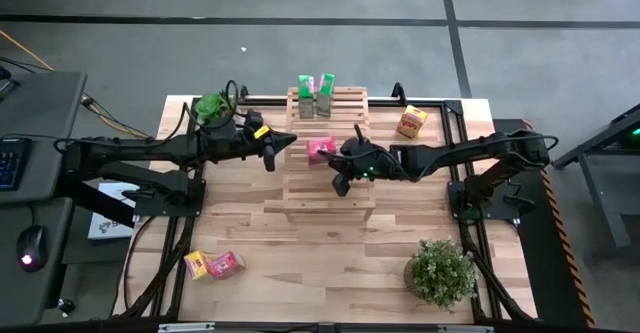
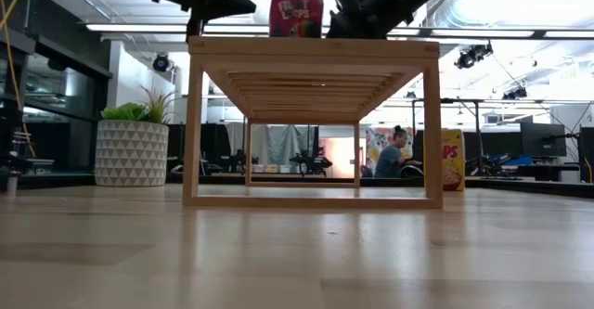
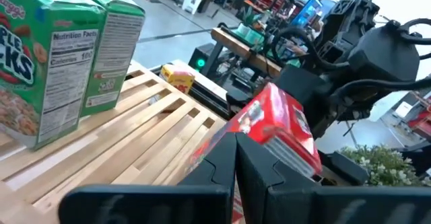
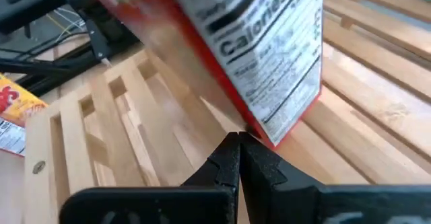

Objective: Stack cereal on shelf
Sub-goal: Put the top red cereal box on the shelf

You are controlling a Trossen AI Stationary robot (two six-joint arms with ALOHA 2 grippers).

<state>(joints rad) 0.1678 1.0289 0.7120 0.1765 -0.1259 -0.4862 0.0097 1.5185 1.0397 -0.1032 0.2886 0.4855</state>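
overhead and table-level views of a cereal-stacking trial. the wooden table point(image 1: 330, 253) carries the shelf point(image 1: 322, 188), a slatted flat-topped rack at its middle, so that both arms can reach it from opposite sides. two green cereal boxes point(image 1: 316, 94) stand upright side by side at the far end of its top, apparently already placed. a pink-red box point(image 1: 320, 148) stands on the middle of the top between the two arms, probably being nudged square. the left gripper point(image 1: 290, 141) sits just beside its left face and the right gripper point(image 1: 345, 156) just beside its right; in each wrist view the fingers are pressed together at the tips and grasp nothing. still off the rack: a yellow box point(image 1: 412, 121) at the far right of the table, and a yellow box point(image 1: 196, 265) touching a pink-red box point(image 1: 226, 264) at the near left. two potted plants point(image 1: 441, 271) occupy corners, clear of the work.
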